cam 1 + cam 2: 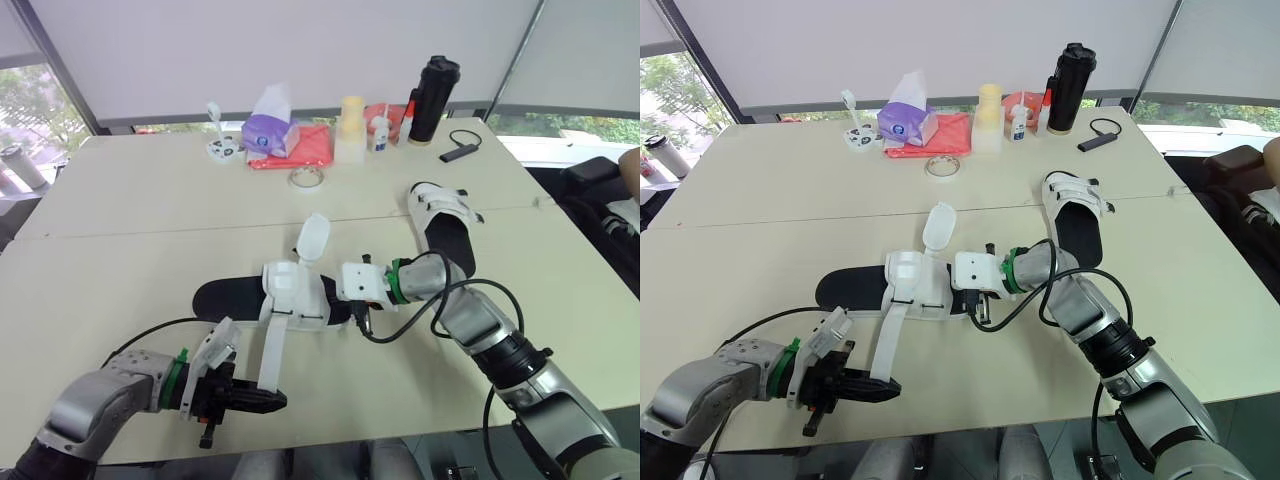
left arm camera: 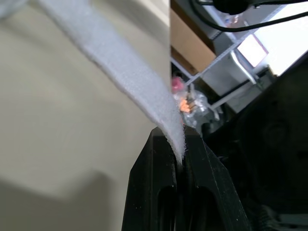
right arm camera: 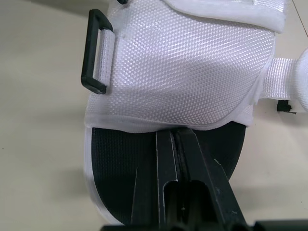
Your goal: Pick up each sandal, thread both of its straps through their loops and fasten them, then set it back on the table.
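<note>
- Your left gripper (image 2: 178, 144) is clenched on the free end of the long white strap (image 1: 272, 350). It holds the strap drawn out from the near sandal (image 1: 290, 295) toward the table's (image 1: 130, 220) front edge. I judge this keeps the strap taut and straight, ready to fold back.
- Your right gripper (image 3: 174, 134) has its fingers pressed together at the hem of the white woven upper, over the black insole. It looks to be pinching that edge, probably to anchor the sandal so the pull on the strap does not drag it.
- The near sandal lies flat on the table between your two grippers, sole down and not lifted.
- Two black loops sit on the side of the upper, one with the long strap threaded through it and the other with nothing threaded through it.
- Count two sandals. The far sandal (image 1: 445, 225) rests on the table beyond your right arm, well apart from the near one, with its straps lying across it.
- On the near sandal, count two loose straps: the long one you hold and a short flap (image 1: 313, 237) standing up on the far side.
- Neither strap is fastened yet.
</note>
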Action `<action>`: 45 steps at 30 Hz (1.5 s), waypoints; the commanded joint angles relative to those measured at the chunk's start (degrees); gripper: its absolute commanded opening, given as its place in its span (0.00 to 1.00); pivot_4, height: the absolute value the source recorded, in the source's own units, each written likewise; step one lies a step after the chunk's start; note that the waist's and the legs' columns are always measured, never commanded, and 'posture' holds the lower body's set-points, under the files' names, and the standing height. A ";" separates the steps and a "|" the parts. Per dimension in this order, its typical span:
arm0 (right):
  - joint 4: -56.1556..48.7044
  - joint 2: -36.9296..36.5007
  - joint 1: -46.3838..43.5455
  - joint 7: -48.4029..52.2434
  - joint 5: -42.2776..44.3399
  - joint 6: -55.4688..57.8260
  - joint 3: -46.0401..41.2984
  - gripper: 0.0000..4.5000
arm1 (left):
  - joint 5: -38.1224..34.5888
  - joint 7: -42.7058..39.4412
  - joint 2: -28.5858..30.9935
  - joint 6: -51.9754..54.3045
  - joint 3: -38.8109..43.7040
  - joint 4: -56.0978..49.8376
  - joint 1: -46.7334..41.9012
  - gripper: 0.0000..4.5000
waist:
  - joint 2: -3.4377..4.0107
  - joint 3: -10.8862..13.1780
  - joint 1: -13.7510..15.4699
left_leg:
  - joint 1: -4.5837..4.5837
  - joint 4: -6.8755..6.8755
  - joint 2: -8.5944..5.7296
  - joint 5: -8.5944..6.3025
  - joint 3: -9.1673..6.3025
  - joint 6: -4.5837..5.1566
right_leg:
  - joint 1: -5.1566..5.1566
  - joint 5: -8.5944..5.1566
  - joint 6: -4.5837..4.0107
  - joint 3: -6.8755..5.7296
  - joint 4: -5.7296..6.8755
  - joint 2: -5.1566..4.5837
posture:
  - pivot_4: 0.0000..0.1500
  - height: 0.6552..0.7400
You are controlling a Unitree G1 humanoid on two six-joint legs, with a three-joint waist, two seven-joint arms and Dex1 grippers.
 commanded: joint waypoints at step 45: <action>1.45 0.07 0.19 0.11 -1.10 -0.02 0.98 0.00 | -16.94 28.00 -23.75 16.97 19.35 33.64 -39.05 0.99 | -0.07 -0.02 0.03 | 0.03 0.04 -0.05 0.11 0.03 -0.14 | 0.16 0.20 0.31 -0.06 -0.02 0.20 | 1.00 1.00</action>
